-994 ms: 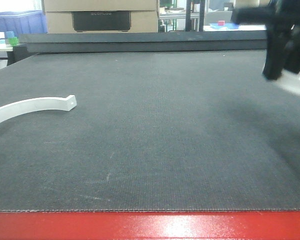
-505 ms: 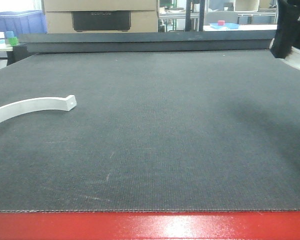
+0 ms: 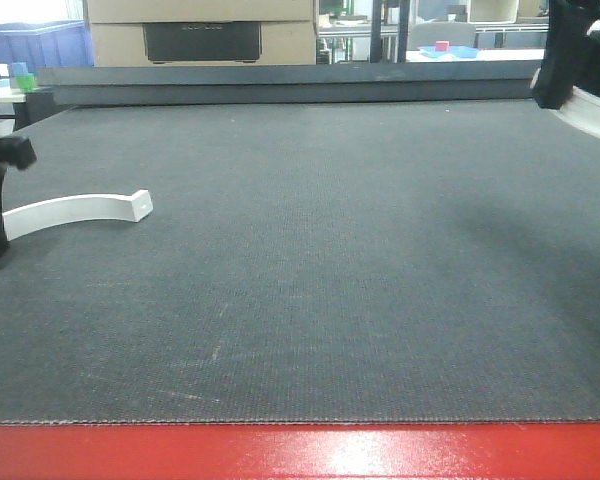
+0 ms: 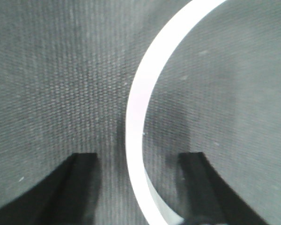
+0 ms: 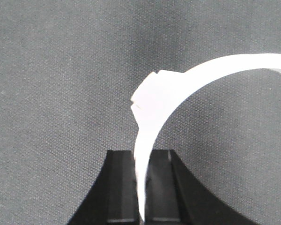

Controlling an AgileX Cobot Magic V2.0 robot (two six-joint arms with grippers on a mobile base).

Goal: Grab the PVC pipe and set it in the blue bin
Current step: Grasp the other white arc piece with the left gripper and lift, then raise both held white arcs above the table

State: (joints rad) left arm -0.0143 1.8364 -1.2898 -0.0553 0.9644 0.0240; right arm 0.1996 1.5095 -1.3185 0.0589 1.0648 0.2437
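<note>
Even indoor light, glare on red edge (image 3: 360,452) (wrist views soft)

Smooth, matt white plastic PVC pipe (image 3: 75,210) on coarse, woven grey mat (image 3: 330,250).

We look over a wide table topped with a dark grey woven mat (image 3: 310,250), with a glossy red strip (image 3: 300,452) along its near edge. Past the far edge we see a large cardboard box (image 3: 200,20) with a dark panel and, further right, metal racks (image 3: 390,30). A bright patch (image 3: 30,10) glows at top left.
</note>
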